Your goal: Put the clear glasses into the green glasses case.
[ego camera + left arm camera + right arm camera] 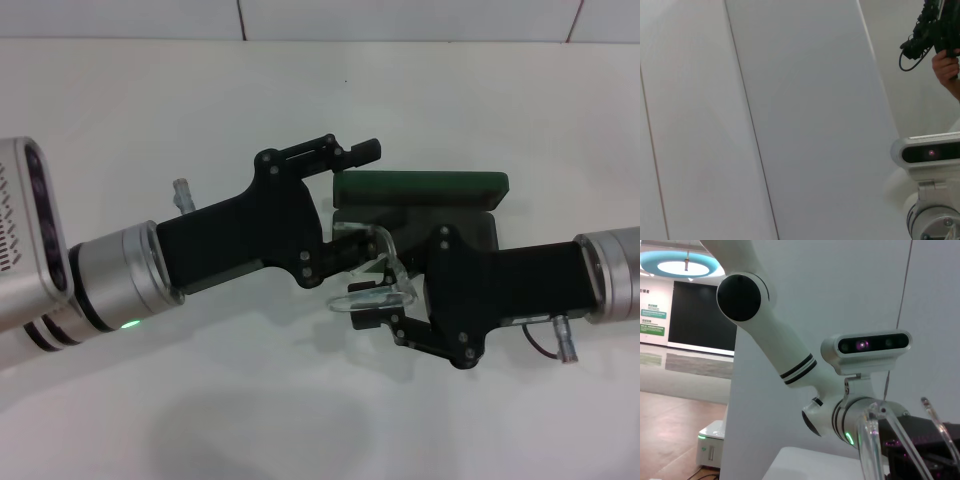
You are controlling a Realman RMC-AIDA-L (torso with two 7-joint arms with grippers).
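The green glasses case (420, 185) lies open at the middle of the white table, its lid raised at the back and its dark base (482, 228) in front. The clear glasses (372, 285) hang just in front of the case between both grippers. My right gripper (375, 297), reaching in from the right, is shut on the clear glasses; their clear arms (871, 440) show close up in the right wrist view. My left gripper (365, 202) comes from the left and stands part open, with one finger above the case lid and the other against the glasses.
The white table (250, 400) stretches all around, with a tiled wall behind it. The left arm's wrist camera (867, 345) shows in the right wrist view. A person's hand (946, 67) holding a black device appears in the left wrist view.
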